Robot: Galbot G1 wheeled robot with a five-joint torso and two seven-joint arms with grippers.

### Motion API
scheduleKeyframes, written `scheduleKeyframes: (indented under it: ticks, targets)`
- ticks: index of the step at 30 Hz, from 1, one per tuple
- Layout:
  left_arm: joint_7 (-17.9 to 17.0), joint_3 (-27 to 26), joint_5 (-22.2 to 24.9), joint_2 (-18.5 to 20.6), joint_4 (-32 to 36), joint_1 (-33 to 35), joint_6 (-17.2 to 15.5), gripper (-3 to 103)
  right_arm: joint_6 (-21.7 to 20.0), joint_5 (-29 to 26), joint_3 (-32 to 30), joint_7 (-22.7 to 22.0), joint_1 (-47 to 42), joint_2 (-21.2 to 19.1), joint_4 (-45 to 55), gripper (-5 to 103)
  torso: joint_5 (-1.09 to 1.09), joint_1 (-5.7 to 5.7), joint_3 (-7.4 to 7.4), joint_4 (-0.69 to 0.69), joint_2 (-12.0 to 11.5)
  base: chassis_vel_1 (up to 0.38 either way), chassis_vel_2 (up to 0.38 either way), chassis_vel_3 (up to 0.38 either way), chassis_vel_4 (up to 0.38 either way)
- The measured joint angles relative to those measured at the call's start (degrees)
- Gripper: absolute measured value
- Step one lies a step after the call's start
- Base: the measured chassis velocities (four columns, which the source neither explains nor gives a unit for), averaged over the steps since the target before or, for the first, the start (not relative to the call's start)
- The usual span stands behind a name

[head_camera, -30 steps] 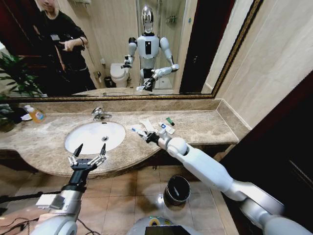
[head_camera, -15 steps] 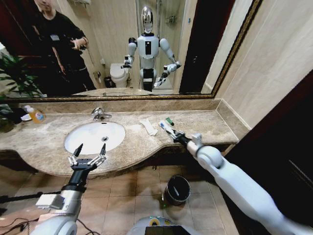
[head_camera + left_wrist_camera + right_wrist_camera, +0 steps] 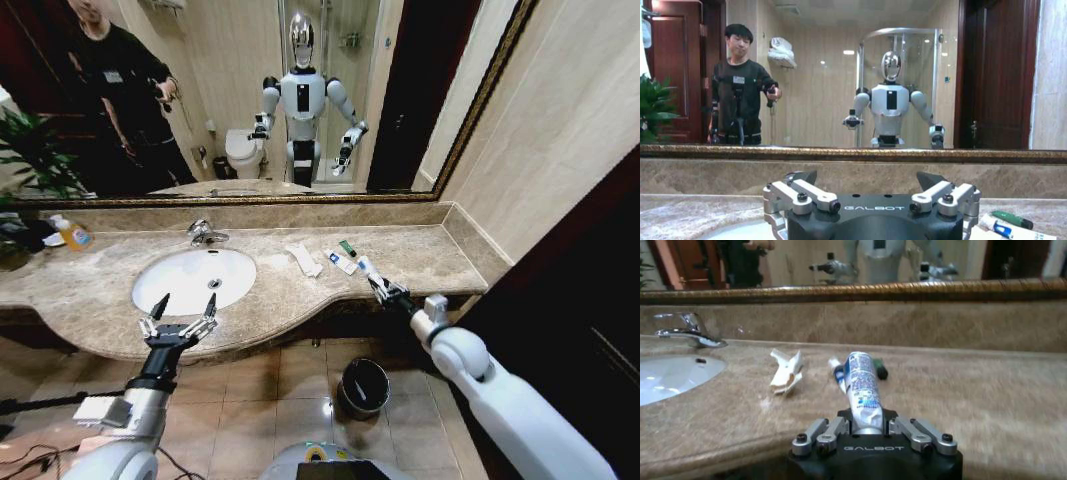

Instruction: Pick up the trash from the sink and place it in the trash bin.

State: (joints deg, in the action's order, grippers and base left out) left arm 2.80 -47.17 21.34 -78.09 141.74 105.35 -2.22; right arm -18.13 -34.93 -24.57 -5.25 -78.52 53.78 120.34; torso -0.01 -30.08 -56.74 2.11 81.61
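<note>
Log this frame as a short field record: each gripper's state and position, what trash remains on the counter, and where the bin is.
right gripper: shut on a white tube, over the countertop's front edge
left gripper: open, hovering at the sink's front rim, holding nothing
trash on countertop: flat white packet, second tube, green piece
trash bin: on the floor below the counter, beneath the right arm

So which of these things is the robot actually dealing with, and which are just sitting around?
Part of the job:
- white tube gripped by the right gripper
- flat white packet
- small tube and green piece on the countertop
- trash bin on the floor
- sink

Just lying about:
- orange-liquid bottle
- faucet
- potted plant
- left gripper, idle and open
</note>
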Motion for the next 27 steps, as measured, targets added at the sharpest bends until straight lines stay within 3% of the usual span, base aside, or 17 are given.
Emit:
scheduleKeyframes:
  ticks: [5, 12, 18, 27]
  targets:
    - [0.0, 0.0, 0.0, 0.0, 0.0, 0.0, 0.0, 100, 0.59, 3.15, -1.68, 1.35, -4.34, 3.72, 0.47, 25, 0.0, 0.0, 0.0, 0.0, 0.0, 0.0, 0.0, 0.0, 0.0]
    - [0.0, 0.0, 0.0, 0.0, 0.0, 0.0, 0.0, 100, 5.61, 11.99, -2.3, 5.24, -11.23, 10.97, -3.46, 25, 0.0, 0.0, 0.0, 0.0, -0.01, 0.0, 0.0, 0.0, 0.0]
    - [0.0, 0.0, 0.0, 0.0, 0.0, 0.0, 0.0, 100, 7.85, 15.11, -2.78, 6.81, -11.41, 14.36, -9.58, 25, 0.0, 0.0, -0.01, 0.0, -0.01, 0.0, 0.0, 0.0, 0.0]
    - [0.0, 0.0, 0.0, 0.0, 0.0, 0.0, 0.0, 100, 8.02, 17.68, -1.81, 6.85, -8.33, 18.58, -19.59, 25, 0.01, -0.01, -0.01, 0.0, -0.01, 0.0, 0.0, 0.0, 0.0]
